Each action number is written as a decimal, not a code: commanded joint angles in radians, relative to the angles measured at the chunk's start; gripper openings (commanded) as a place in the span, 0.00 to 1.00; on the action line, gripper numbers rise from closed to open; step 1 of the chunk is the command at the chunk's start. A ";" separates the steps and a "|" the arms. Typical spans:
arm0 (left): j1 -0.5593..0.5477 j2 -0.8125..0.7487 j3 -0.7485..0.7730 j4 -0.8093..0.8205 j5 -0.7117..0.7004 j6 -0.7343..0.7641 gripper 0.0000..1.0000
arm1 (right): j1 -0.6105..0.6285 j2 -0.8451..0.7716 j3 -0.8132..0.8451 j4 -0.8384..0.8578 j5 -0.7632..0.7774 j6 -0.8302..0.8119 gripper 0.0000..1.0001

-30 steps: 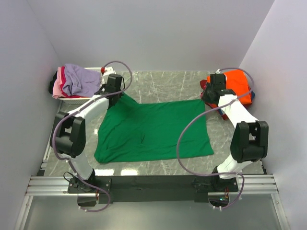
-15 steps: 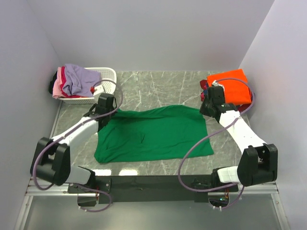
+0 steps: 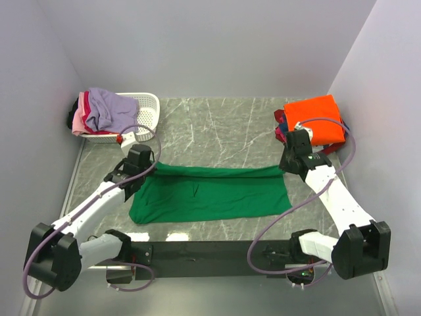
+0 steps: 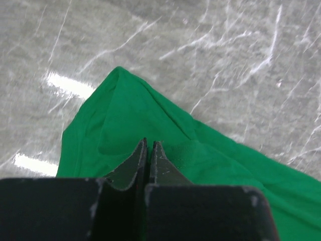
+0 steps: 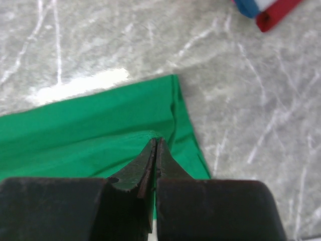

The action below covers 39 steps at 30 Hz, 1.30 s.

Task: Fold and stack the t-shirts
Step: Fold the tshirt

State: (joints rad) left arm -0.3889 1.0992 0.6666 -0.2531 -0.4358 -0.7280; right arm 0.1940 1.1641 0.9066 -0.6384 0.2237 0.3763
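Green shirt [image 3: 210,194] is pinched between the closed jaws of left gripper [image 4: 150,144] and right gripper [image 5: 156,142]. Either thin pinch slipping would skew the fold.

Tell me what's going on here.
Both arms are folding the green shirt. The left gripper and right gripper are each shut on one end of its far edge, and that edge is doubled over toward the near side. An orange shirt lies folded at far right. A lavender shirt is heaped on the basket at far left.
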 commanded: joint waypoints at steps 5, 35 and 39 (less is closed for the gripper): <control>-0.022 -0.073 -0.051 -0.087 -0.017 -0.063 0.01 | 0.005 -0.037 0.002 -0.090 0.072 0.000 0.00; -0.154 -0.293 -0.075 -0.197 0.048 -0.218 0.60 | 0.191 -0.080 0.106 -0.261 0.227 0.095 0.48; -0.154 -0.120 -0.053 -0.062 0.071 -0.189 0.64 | 0.186 -0.006 0.065 -0.124 0.151 0.069 0.51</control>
State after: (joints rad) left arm -0.5385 0.8932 0.5713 -0.4576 -0.3843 -0.9482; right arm 0.3817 1.1122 0.9947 -0.9031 0.4137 0.4660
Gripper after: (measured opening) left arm 0.637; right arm 0.503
